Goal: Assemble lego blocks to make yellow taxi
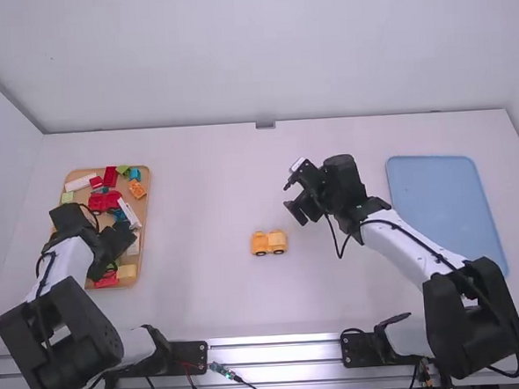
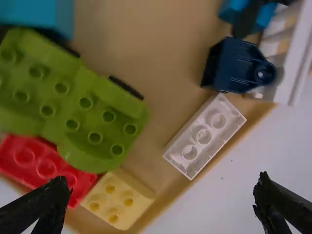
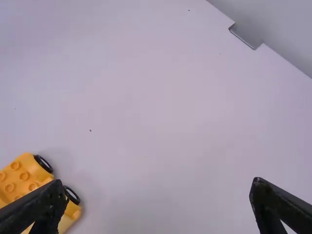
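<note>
Left claw [image 1: 112, 247] open over block tray [image 1: 144, 203]; right claw [image 1: 292, 199] open, near yellow vehicle [image 1: 261, 243].

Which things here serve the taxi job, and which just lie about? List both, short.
Taxi job:
- yellow car
- probably the pale yellow block, in the wooden tray
- left end effector, open over that tray
- right end effector, open near the car

Lying about, it seems:
- green piece
- red block
- blue tray
</note>
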Action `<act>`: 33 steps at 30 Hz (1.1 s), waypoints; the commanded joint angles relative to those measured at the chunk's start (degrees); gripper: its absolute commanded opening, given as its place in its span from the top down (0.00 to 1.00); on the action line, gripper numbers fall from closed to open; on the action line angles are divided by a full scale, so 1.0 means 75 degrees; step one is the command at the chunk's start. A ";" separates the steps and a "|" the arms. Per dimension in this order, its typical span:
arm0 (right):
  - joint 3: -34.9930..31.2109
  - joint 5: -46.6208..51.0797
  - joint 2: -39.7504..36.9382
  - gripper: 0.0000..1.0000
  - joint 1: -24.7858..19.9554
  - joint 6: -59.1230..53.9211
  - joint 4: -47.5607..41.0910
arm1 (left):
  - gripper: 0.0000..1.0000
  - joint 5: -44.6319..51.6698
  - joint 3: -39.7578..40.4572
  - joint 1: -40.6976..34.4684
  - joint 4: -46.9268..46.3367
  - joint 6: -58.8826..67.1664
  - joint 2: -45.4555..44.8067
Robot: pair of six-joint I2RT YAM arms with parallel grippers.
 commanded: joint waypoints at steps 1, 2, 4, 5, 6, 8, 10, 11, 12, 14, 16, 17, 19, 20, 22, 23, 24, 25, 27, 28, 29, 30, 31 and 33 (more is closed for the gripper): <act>0.0216 0.0012 -0.0111 0.01 0.0006 -0.0023 0.0009 | 0.01 0.0227 -0.0029 -0.0015 -0.0201 -0.2369 0.0052; 0.0213 0.0009 -0.0111 0.01 0.0006 -0.0023 0.0012 | 0.01 0.0329 -0.0029 -0.0015 -0.0315 -0.2588 0.0052; 0.0216 0.0012 -0.0111 0.01 0.0006 -0.0023 0.0012 | 0.01 0.0495 -0.0029 -0.0009 -0.0507 -0.2903 0.0052; 0.0213 0.0006 -0.0111 0.01 0.0006 -0.0023 0.0009 | 0.01 0.0603 -0.0032 0.0015 -0.0632 -0.3165 0.0055; 0.0216 0.0009 -0.0111 0.01 0.0006 -0.0023 0.0009 | 0.01 0.0664 -0.0029 0.0000 -0.0717 -0.3319 0.0055; 0.0216 0.0009 -0.0111 0.01 0.0006 -0.0023 0.0009 | 0.01 0.0635 -0.0029 -0.0009 -0.0714 -0.3439 0.0055; 0.0213 0.0012 -0.0111 0.01 0.0006 -0.0023 0.0003 | 0.25 0.0557 -0.0032 0.0023 -0.0635 -0.3672 0.0055; 0.0213 0.0009 -0.0111 0.01 0.0006 -0.0023 -0.0009 | 0.26 0.0484 -0.0032 0.0009 -0.0664 -0.3853 0.0055; 0.0213 0.0009 -0.0111 0.01 0.0006 -0.0020 -0.0012 | 0.24 0.0411 -0.0029 -0.0017 -0.0711 -0.4065 0.0052; 0.0213 0.0009 -0.0111 0.01 0.0006 -0.0023 -0.0015 | 0.18 0.0256 -0.0029 -0.0041 -0.0816 -0.4322 0.0055; 0.0213 0.0009 -0.0111 0.01 0.0006 -0.0020 -0.0012 | 0.10 0.0038 -0.0032 -0.0038 -0.0944 -0.4584 0.0055; 0.0213 0.0006 -0.0111 0.01 0.0006 -0.0023 -0.0009 | 0.00 0.0029 -0.0032 -0.0023 -0.1049 -0.4672 0.0055; 0.0213 0.0009 -0.0111 0.01 0.0006 -0.0020 -0.0009 | 0.01 0.0055 -0.0032 0.0015 -0.1058 -0.4669 0.0055; 0.0213 0.0012 -0.0111 0.01 0.0006 -0.0020 -0.0006 | 0.01 0.0009 -0.0032 0.0012 -0.1049 -0.4669 0.0055; 0.0213 0.0009 -0.0111 0.01 0.0006 -0.0023 -0.0009 | 0.01 -0.0230 -0.0047 -0.0017 -0.0973 -0.4672 0.0055; 0.0213 0.0009 -0.0111 0.01 0.0006 -0.0020 -0.0015 | 0.01 -0.0490 -0.0058 -0.0029 -0.0915 -0.4739 0.0055; 0.0213 0.0009 -0.0111 0.01 0.0006 -0.0017 -0.0020 | 0.01 -0.0656 -0.0082 -0.0038 -0.0895 -0.4858 0.0055; 0.0213 0.0006 -0.0111 0.01 0.0006 -0.0020 -0.0029 | 0.01 -0.0784 -0.0143 -0.0044 -0.0848 -0.5068 0.0055; 0.0213 0.0009 -0.0111 0.01 0.0006 -0.0020 -0.0041 | 0.01 -0.0720 -0.0294 -0.0032 -0.0691 -0.5304 0.0055; 0.0213 0.0009 -0.0111 0.01 0.0006 -0.0017 -0.0041 | 0.01 -0.0708 -0.0408 -0.0038 -0.0539 -0.5383 0.0055; 0.0213 0.0009 -0.0111 0.01 0.0006 -0.0017 -0.0041 | 0.01 -0.0723 -0.0507 -0.0041 -0.0396 -0.5467 0.0055; 0.0213 0.0006 -0.0111 0.01 0.0006 -0.0017 -0.0041 | 0.01 -0.0746 -0.0632 -0.0041 -0.0189 -0.5470 0.0055; 0.0213 0.0009 -0.0111 0.01 0.0006 -0.0020 -0.0044 | 0.01 -0.0746 -0.0775 -0.0038 0.0052 -0.5464 0.0055; 0.0213 0.0006 -0.0111 0.01 0.0006 -0.0020 -0.0044 | 0.01 -0.0746 -0.0959 -0.0038 0.0361 -0.5464 0.0055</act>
